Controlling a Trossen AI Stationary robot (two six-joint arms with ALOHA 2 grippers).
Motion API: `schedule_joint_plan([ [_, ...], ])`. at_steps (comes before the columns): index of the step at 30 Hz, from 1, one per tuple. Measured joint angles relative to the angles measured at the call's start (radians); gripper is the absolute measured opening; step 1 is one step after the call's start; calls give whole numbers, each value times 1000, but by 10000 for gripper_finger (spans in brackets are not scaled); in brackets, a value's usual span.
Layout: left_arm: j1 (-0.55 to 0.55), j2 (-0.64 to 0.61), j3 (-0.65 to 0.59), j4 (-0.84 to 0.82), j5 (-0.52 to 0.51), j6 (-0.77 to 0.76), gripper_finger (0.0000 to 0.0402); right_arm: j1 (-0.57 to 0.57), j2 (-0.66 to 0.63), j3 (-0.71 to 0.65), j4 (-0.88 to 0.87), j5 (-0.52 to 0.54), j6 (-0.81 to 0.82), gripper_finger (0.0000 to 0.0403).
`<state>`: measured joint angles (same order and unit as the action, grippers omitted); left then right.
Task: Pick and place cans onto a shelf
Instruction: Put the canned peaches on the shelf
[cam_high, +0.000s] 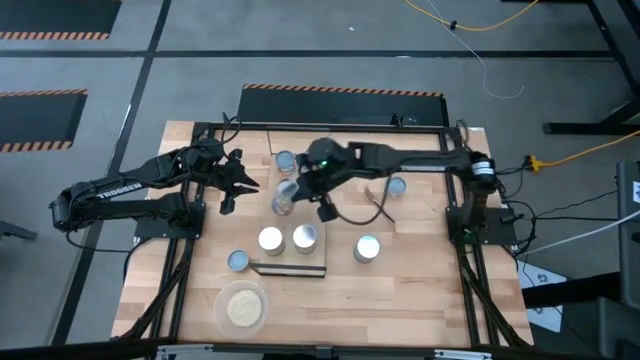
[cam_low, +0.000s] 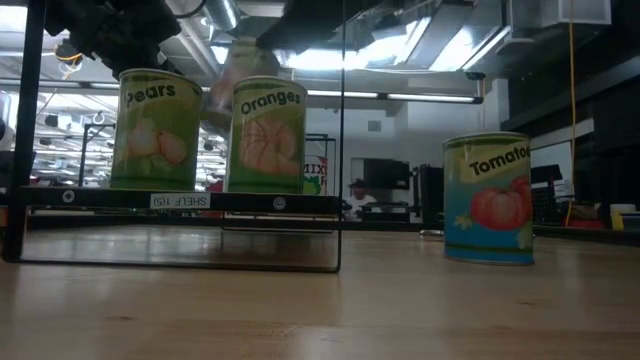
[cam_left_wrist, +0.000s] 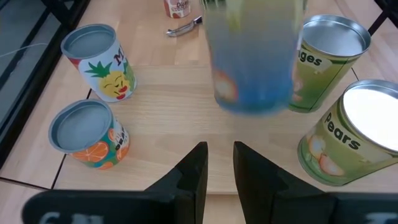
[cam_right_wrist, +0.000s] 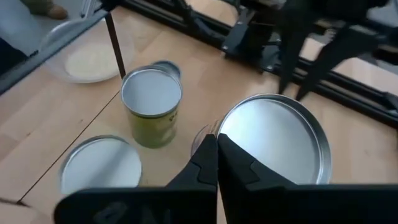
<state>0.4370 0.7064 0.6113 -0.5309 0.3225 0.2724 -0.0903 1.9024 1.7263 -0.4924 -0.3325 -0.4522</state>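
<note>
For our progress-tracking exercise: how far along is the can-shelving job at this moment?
Done: four cans, Pears, Oranges and two small ones, stand on the shelf. In hand: the right gripper grips a fifth can by its rim. Remaining: the Tomato can and others wait on the table; the left gripper hovers empty.

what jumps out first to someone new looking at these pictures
Two green-labelled cans, Pears and Oranges, stand side by side on the shelf. A Tomato can stands alone on the table to one side. Above mid-table, the right pincer holds a blurred can.
</note>
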Motion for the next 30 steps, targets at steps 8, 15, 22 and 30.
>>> schedule_joint_plan([
  [8, 0, 0, 0, 0, 0, -1, 70, 4, 102, 32, 1, -2, -2, 0],
  [15, 0, 0, 0, 0, 0, -2, 70, 9, 135, 32, 3, -2, -2, 0],
  [22, 0, 0, 0, 0, 0, -1, 70, 10, 136, 4, 15, -2, 1, 0],
  [30, 0, 0, 0, 0, 0, -2, 70, 10, 160, 4, 23, -2, 1, 0],
])
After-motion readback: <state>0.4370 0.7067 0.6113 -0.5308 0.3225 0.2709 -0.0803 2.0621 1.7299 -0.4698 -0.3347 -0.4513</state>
